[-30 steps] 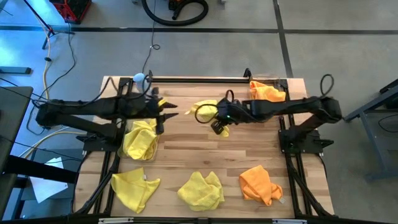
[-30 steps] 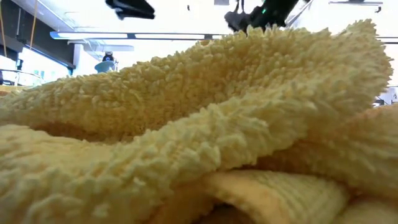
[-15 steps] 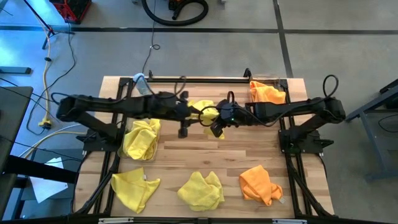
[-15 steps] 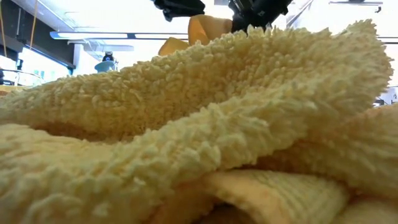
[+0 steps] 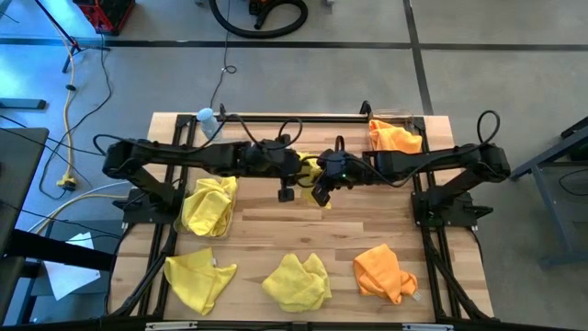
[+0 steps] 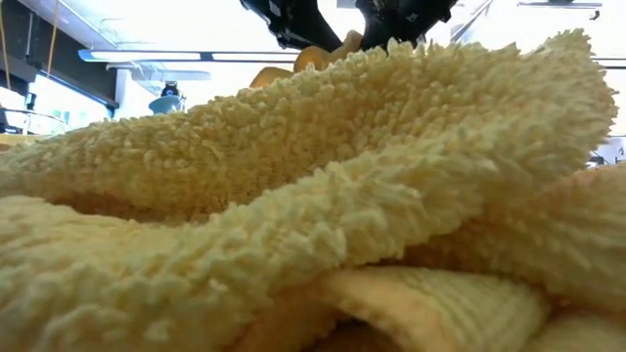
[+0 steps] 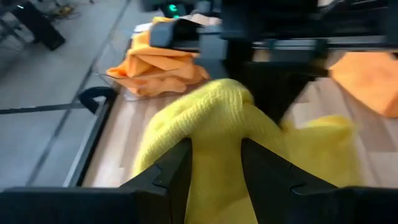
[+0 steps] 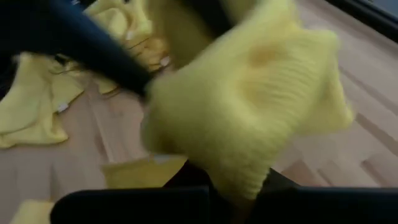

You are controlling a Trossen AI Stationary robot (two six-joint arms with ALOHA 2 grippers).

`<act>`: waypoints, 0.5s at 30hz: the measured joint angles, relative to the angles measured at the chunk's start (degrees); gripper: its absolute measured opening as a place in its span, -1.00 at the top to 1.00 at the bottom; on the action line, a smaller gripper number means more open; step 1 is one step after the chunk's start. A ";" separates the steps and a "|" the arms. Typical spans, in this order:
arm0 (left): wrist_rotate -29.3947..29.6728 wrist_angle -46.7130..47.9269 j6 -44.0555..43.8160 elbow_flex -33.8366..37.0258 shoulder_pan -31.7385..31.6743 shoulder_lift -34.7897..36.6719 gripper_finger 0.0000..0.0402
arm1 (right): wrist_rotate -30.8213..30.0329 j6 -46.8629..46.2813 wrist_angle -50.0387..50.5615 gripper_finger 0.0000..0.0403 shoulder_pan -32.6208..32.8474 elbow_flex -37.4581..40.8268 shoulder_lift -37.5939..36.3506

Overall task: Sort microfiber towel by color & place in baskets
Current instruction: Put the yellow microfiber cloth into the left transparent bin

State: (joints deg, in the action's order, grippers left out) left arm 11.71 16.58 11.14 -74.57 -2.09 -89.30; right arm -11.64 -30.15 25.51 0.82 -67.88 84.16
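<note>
- At mid-table we see the right gripper [image 5: 322,190] clamped on a yellow towel [image 5: 313,167], held above the wood, while the left gripper [image 5: 287,191] meets it with its fingers [image 7: 174,174] part-spread astride the same cloth.
- Risk: if the right jaws let go before the left ones close, we would expect the towel to fall short of the left basket [image 5: 178,219]; if both pull together, the cloth may stretch or snag.
- Sorting so far: yellow cloths sit in the left basket and orange ones in the right basket [image 5: 412,120]; two yellow towels and an orange towel [image 5: 383,271] lie on the near boards.
- The left wrist view shows cloth between the fingers; from above this is hidden.
- The low view is blocked by a near towel [image 6: 313,215], probably the front-centre one.
</note>
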 joint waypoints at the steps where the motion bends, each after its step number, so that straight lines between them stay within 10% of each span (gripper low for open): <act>1: 0.52 -0.06 0.57 -0.06 0.00 0.00 0.37 | 0.54 0.53 -0.10 0.98 0.00 0.00 0.00; 9: -0.88 2.08 1.74 -0.06 0.51 0.02 0.43 | 1.15 3.31 -0.67 0.98 0.00 0.00 -0.02; 15: -0.83 3.37 0.91 -0.06 0.68 0.02 0.94 | 3.41 6.35 -4.41 0.98 -0.02 -0.02 -0.02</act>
State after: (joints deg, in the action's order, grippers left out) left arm 10.88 19.94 12.06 -74.63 -1.41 -89.27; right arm -8.22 -23.80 21.11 0.80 -67.90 84.14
